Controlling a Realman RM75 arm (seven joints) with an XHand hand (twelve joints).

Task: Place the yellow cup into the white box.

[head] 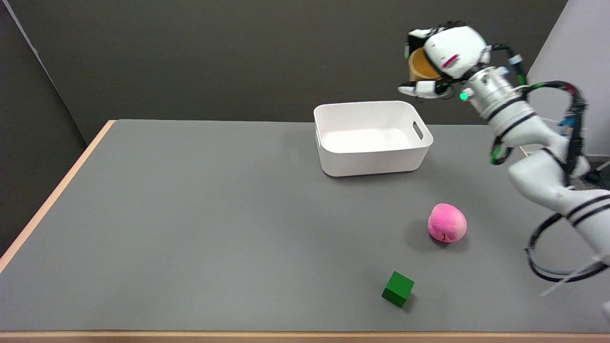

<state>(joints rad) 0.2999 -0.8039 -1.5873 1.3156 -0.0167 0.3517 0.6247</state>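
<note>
Head view: my right hand (pixel 445 59) held the yellow plastic cup (pixel 421 64) in the air, just beyond the far right corner of the white rectangular box (pixel 372 157) on the grey surface (pixel 190 214).

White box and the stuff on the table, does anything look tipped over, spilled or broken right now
Nothing stands out. The white box sits upright and empty, the right hand holds the yellow cup in the air.
</note>
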